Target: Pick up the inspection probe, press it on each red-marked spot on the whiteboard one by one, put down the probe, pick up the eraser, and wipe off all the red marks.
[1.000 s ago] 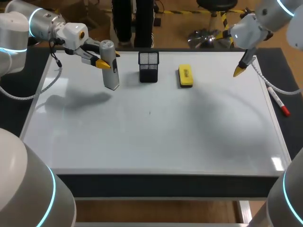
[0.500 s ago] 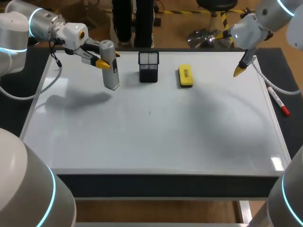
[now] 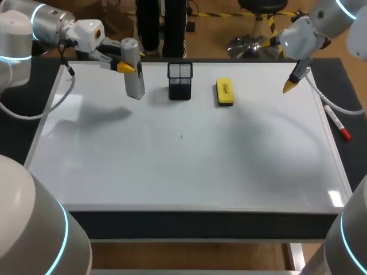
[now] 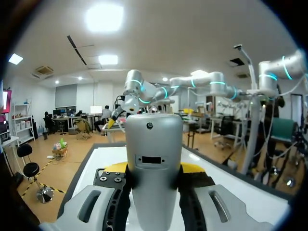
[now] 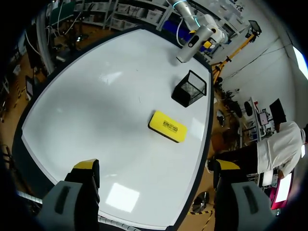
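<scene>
Left gripper (image 3: 125, 67) clamped on grey cylindrical probe (image 3: 133, 74), held upright at far left of white whiteboard (image 3: 183, 166). Right gripper (image 3: 288, 86) released, empty, far right. Yellow block eraser (image 3: 224, 91) lies far centre-right, right of black mesh cup (image 3: 179, 81).

Silver-grey probe (image 3: 133, 71), yellow eraser (image 3: 224, 91) with dark label, black wire-mesh cup (image 3: 179, 80), white whiteboard (image 3: 183, 172)

One probe (image 3: 133, 74), one eraser (image 3: 224, 92), one mesh cup (image 3: 179, 81), one marker (image 3: 337, 122), one whiteboard (image 3: 183, 166).
</scene>
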Motion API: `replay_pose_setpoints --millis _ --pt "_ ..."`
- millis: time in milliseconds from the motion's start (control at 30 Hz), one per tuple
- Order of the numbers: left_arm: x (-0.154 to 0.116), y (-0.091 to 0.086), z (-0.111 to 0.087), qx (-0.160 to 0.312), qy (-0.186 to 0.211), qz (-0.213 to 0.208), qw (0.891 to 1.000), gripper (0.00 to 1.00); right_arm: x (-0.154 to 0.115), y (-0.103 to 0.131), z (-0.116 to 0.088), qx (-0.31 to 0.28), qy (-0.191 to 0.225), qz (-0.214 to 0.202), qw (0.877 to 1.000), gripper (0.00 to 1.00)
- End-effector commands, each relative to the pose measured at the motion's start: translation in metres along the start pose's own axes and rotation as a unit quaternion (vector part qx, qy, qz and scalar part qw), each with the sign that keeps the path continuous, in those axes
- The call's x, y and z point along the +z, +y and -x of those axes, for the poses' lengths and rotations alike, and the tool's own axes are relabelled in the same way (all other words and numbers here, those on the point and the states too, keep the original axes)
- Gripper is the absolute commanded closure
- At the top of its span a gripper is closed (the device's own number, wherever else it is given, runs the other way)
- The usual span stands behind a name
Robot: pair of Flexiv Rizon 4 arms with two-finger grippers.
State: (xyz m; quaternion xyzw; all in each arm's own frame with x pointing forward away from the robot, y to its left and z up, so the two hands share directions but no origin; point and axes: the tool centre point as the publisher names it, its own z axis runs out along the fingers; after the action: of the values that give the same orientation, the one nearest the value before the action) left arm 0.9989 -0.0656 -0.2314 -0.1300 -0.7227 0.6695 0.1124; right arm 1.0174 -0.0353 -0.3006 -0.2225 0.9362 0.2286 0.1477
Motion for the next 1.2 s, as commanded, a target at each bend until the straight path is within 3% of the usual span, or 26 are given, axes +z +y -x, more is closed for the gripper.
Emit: replay_pose_setpoints --millis 33,267,667,1200 --pt "0.006 -0.020 -0.008 0.004 -0.078 0.022 0.997 1.00 0.000 0.000 0.000 -0.001 0.002 -0.002 1.000 0.00" --pt "0.014 -0.045 0.013 0.011 -0.124 0.023 0.992 1.00 0.000 0.000 0.000 -0.001 0.002 -0.002 1.000 0.00" --pt "0.033 -0.075 0.049 0.040 -0.146 0.017 0.988 1.00 0.000 0.000 0.000 -0.001 0.002 -0.002 1.000 0.00" --pt "0.064 -0.079 0.080 0.048 -0.149 0.001 0.988 1.00 0.000 0.000 0.000 -0.001 0.002 -0.002 1.000 0.00"
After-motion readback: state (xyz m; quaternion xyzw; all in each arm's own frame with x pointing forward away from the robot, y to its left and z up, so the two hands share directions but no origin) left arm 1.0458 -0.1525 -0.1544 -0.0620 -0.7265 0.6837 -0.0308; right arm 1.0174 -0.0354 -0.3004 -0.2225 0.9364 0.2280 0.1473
